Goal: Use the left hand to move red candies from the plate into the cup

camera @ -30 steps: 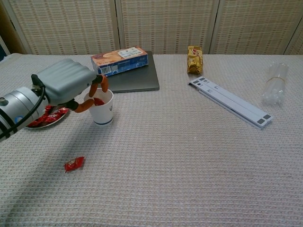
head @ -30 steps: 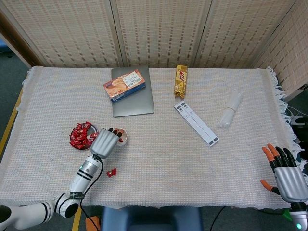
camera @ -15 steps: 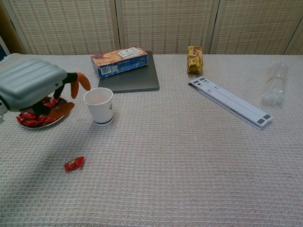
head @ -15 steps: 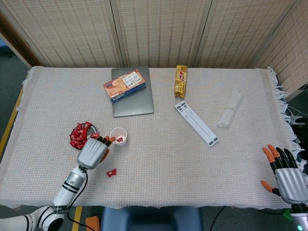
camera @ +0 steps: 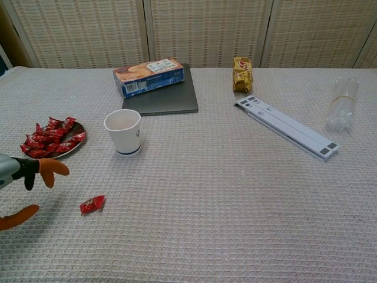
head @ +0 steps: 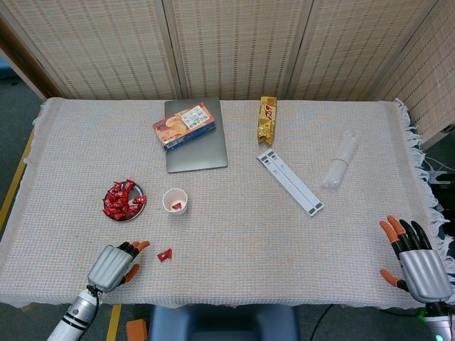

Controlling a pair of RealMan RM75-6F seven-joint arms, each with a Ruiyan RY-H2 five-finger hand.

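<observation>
A small plate [head: 137, 192] [camera: 79, 127] heaped with red candies [head: 121, 201] [camera: 50, 136] sits at the table's left. Just right of it stands a white paper cup [head: 175, 200] [camera: 123, 132] with a red candy inside, seen in the head view. One loose red candy [head: 165, 254] [camera: 92, 204] lies on the cloth nearer the front edge. My left hand [head: 114, 265] [camera: 23, 184] hovers at the front left edge, fingers apart and holding nothing, left of the loose candy. My right hand [head: 417, 263] hovers open at the front right corner.
A grey laptop [head: 195, 138] with a biscuit box [head: 184, 126] on it lies at the back. A yellow snack pack [head: 266, 119], a white flat bar [head: 289, 182] and a banded roll of clear plastic occupy the right half.
My left hand has pulled back from over the cup toward the front left edge, empty. A red candy now shows inside the cup. The right hand barely shifted.
</observation>
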